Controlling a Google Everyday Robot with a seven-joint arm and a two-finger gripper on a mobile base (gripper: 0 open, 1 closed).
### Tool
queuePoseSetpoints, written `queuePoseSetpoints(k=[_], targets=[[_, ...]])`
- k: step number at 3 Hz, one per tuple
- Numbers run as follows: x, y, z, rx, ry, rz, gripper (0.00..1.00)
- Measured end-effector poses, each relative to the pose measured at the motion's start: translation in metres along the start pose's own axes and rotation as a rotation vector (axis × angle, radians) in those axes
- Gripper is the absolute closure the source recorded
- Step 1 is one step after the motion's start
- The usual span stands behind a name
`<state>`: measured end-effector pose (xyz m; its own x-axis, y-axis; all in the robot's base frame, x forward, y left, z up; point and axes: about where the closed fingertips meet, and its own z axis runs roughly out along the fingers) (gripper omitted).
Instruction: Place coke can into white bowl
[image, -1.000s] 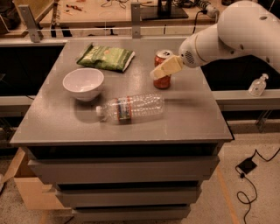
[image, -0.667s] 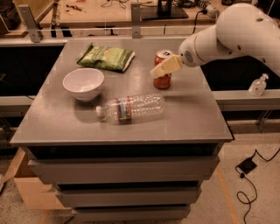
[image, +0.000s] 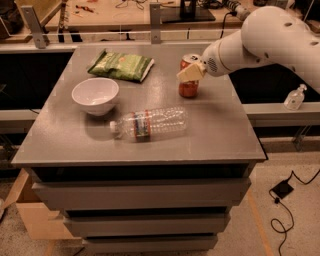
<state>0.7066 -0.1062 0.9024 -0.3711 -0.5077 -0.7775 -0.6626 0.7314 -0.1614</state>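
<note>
The gripper (image: 191, 73) meets the upright coke can (image: 188, 86) toward the desk's far right corner; whether it grasps cannot be told. A glancing touch could topple the can, well apart from the white bowl (image: 95, 95).

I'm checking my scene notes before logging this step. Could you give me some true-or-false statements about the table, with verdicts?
1. The can stands upright on the table. True.
2. The can is already inside the bowl. False: the bowl holds nothing, and the can stands well apart from it.
3. The claw is at the can's upper part. True.
4. The bottle stands upright. False: it lies on its side.
5. The green bag lies on the floor. False: it lies on the table, behind the bowl.
</note>
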Motion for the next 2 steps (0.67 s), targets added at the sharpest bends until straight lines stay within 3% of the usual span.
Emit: queuePoseSetpoints(k=[2], targets=[[-0.0116,0.0102,-0.0047,-0.011,-0.023,-0.021,0.88]])
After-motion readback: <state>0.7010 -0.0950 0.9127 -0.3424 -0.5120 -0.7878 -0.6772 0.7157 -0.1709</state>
